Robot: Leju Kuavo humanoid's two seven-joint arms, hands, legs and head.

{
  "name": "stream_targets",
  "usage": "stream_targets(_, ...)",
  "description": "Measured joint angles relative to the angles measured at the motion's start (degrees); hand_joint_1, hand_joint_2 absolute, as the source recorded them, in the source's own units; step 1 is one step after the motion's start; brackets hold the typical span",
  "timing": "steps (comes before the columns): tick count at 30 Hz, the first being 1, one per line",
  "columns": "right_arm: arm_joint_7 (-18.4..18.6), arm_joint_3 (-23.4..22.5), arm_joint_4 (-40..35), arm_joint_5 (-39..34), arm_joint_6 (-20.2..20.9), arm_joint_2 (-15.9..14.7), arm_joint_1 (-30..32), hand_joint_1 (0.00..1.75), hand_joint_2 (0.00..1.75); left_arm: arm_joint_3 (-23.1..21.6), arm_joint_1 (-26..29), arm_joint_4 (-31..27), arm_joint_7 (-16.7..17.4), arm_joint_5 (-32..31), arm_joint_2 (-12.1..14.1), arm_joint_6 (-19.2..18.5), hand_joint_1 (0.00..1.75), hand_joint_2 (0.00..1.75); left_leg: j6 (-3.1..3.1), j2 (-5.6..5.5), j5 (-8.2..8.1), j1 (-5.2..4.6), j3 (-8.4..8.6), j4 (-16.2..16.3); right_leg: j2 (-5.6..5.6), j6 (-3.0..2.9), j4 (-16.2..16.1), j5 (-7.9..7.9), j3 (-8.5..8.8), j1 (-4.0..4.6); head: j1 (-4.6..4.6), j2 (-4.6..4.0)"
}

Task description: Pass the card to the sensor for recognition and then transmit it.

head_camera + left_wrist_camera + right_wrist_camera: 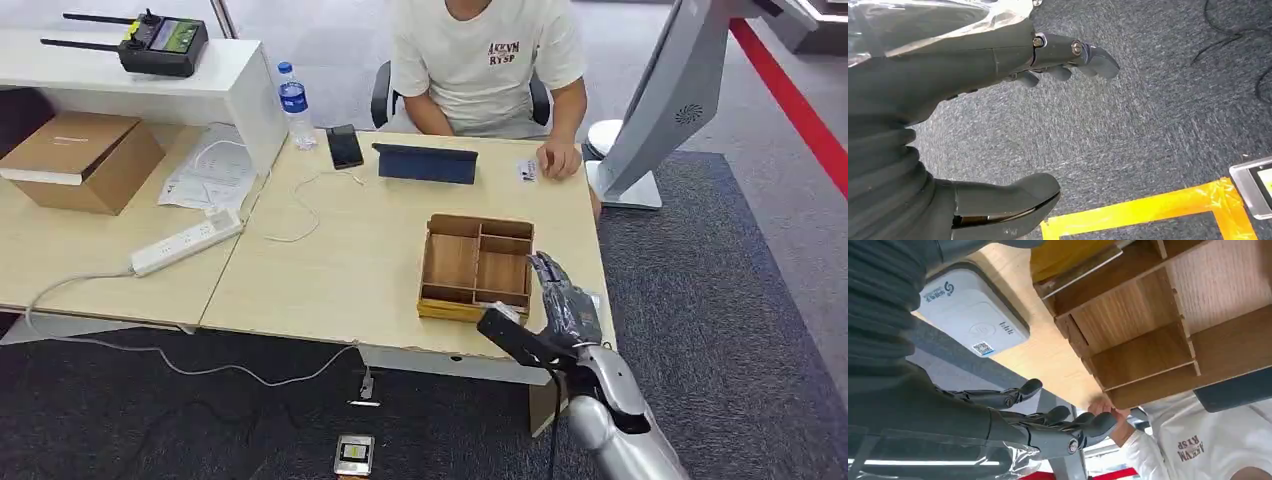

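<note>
The right hand [562,298] hangs over the near right corner of the light wooden table [330,260], just beside the right edge of the divided wooden box [476,265]; its fingers [1058,416] are spread and slightly curled, grasping nothing. In the right wrist view a white-and-grey sensor pad [973,320] with a small QR label lies flat on the table next to the box, close under the hand. A small white card [527,171] rests at the far edge of the table, touching the fingertips of a seated person [487,60] in a white T-shirt — well apart from the robot's hand. Beside it stands a dark tablet [426,164], with a black phone [344,146] and a water bottle [294,104] further along. The left hand [1048,120] hangs over grey carpet [1148,115] near a strip of yellow tape [1148,210] — thumb and fingers apart, empty
</note>
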Motion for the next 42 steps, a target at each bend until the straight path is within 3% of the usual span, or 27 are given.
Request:
stream_targets(12, -1.8, 0.4, 9.6, 2.9, -6.5, 2.2, -2.3, 0.00, 1.75, 0.0, -0.1, 0.0, 0.1, -1.3, 0.0, 0.0, 0.00, 1.75, 0.00, 0.01, 0.00, 0.00, -0.01, 0.0, 0.00, 0.00, 0.0, 0.00, 0.00, 0.00, 0.00, 0.00)
stream_targets(26, -2.0, 0.3, 14.3, 2.4, -6.7, 2.7, -3.2, 0.00, 1.75, 0.0, -0.1, 0.0, 0.4, -1.9, 0.0, -0.1, 0.00, 1.75, 0.00, 0.01, 0.00, 0.00, -0.01, 0.0, 0.00, 0.00, 0.0, 0.00, -0.01, 0.00, 0.02, 0.00)
stream_targets(42, -3.1, 0.2, 13.7, 0.8, -5.4, 3.3, -3.7, 0.00, 1.75, 0.0, -0.1, 0.0, -0.4, -2.4, -0.1, 0.0, 0.00, 1.75, 0.00, 0.01, 0.00, 0.00, 0.00, 0.0, 0.00, -0.01, 0.0, 0.01, 0.00, 0.00, 0.00, -0.02)
